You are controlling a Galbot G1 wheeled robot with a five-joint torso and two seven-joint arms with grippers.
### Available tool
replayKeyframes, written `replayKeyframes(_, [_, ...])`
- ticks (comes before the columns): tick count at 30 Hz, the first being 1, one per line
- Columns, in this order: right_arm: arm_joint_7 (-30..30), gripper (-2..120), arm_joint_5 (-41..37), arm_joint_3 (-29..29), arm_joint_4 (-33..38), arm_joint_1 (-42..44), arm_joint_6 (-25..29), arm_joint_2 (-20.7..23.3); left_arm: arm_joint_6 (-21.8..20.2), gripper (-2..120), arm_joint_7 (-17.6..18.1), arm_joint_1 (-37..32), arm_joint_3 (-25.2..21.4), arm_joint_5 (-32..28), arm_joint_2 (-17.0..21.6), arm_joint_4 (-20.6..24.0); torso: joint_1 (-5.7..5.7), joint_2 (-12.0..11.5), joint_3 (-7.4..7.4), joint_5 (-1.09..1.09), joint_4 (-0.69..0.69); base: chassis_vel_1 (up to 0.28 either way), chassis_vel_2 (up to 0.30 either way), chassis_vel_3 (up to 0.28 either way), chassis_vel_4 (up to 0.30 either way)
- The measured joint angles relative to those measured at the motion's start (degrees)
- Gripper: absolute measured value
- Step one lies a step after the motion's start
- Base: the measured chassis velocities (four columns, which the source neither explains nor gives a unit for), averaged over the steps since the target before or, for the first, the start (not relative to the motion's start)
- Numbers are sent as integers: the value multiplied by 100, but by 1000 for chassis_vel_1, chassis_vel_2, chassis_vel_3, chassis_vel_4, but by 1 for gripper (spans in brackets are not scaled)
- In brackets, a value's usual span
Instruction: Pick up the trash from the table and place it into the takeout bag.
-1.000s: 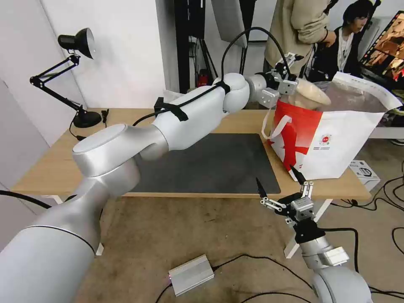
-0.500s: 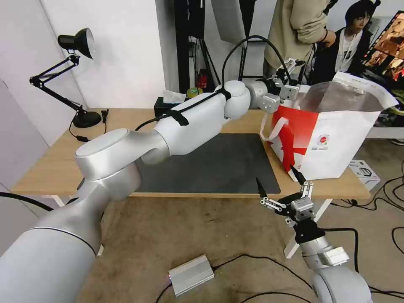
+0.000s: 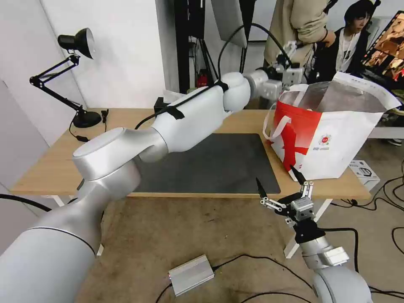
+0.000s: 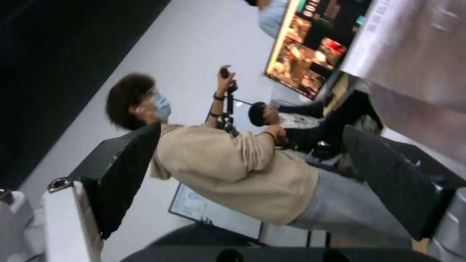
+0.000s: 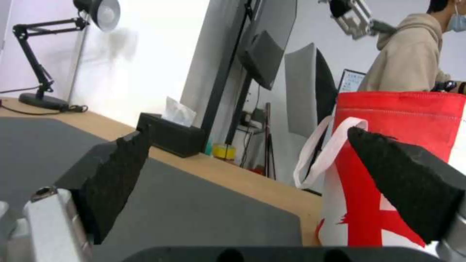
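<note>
one takeout bag (image 3: 332, 134), two arms

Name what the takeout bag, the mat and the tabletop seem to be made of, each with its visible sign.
Takeout bag: probably coated fabric or paper, matte red-and-white outside, shiny silver foil-like lining.
Mat: dark grey, matte, possibly rubber or felt.
Table: light wood or wood-look laminate, pale and smooth.

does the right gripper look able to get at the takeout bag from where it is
Probably yes: the right gripper hangs open at the table's front edge, with the takeout bag close beyond it and nothing between them.
</note>
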State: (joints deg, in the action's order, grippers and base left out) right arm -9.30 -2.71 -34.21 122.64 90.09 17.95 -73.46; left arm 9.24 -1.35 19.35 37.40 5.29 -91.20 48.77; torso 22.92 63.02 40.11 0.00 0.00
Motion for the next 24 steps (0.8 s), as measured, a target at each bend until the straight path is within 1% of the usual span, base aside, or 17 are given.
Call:
replayKeyframes(2, [0, 100, 0, 0, 0, 0, 0, 0, 40, 100, 33, -35, -144, -264, 31, -7, 0, 0, 0, 0, 0, 0, 0, 0, 0])
replayKeyframes(3, [0, 100, 0, 0, 0, 0, 0, 0, 40, 100, 33, -35, -144, -264, 31, -7, 0, 0, 0, 0, 0, 0, 0, 0, 0])
replayKeyframes(4, [0, 100, 0, 0, 0, 0, 0, 0, 47, 100, 48, -53, -194, -417, 58, 6, 0, 0, 0, 0, 0, 0, 0, 0, 0])
replayKeyframes(7, [0, 100, 0, 0, -1, 0, 0, 0, 40, 100, 171, -139, -276, -924, 216, 183, 0, 0, 0, 0, 0, 0, 0, 0, 0])
replayKeyframes(8, [0, 100, 0, 0, -1, 0, 0, 0, 40, 100, 171, -139, -276, -924, 216, 183, 0, 0, 0, 0, 0, 0, 0, 0, 0])
replayKeyframes(12, [0, 100, 0, 0, 0, 0, 0, 0, -123, 100, 419, -339, -382, -1725, 568, 590, 0, 0, 0, -1, 0, 0, 0, 0, 0])
replayKeyframes(13, [0, 100, 0, 0, 0, 0, 0, 0, -123, 100, 419, -339, -382, -1725, 568, 590, 0, 0, 0, -1, 0, 0, 0, 0, 0])
replayKeyframes(15, [0, 100, 0, 0, 0, 0, 0, 0, -157, 100, 538, -410, -449, -2037, 706, 749, 0, 0, 0, -1, 1, 0, 0, 0, 0])
replayKeyframes(17, [0, 100, 0, 1, 0, 0, 0, 0, -178, 100, 683, -519, -524, -2524, 890, 983, 0, 0, 0, -1, 1, 0, 0, 0, 0])
replayKeyframes(18, [0, 100, 0, 1, 0, 0, 0, 0, -178, 100, 683, -519, -524, -2524, 890, 983, 0, 0, 0, -1, 1, 0, 0, 0, 0])
replayKeyframes(21, [0, 100, 0, 0, 0, 0, 0, 0, -206, 100, 911, -687, -568, -3380, 1244, 1468, 0, 0, 0, -1, 1, 0, 0, 0, 0])
replayKeyframes(22, [0, 100, 0, 0, 0, 0, 0, 0, -206, 100, 911, -687, -568, -3380, 1244, 1468, 0, 0, 0, -1, 1, 0, 0, 0, 0])
replayKeyframes(24, [0, 100, 0, 0, 0, 0, 0, 0, -221, 100, 1014, -805, -622, -3641, 1446, 1739, 0, 0, 0, -1, 0, 0, 0, 0, 0])
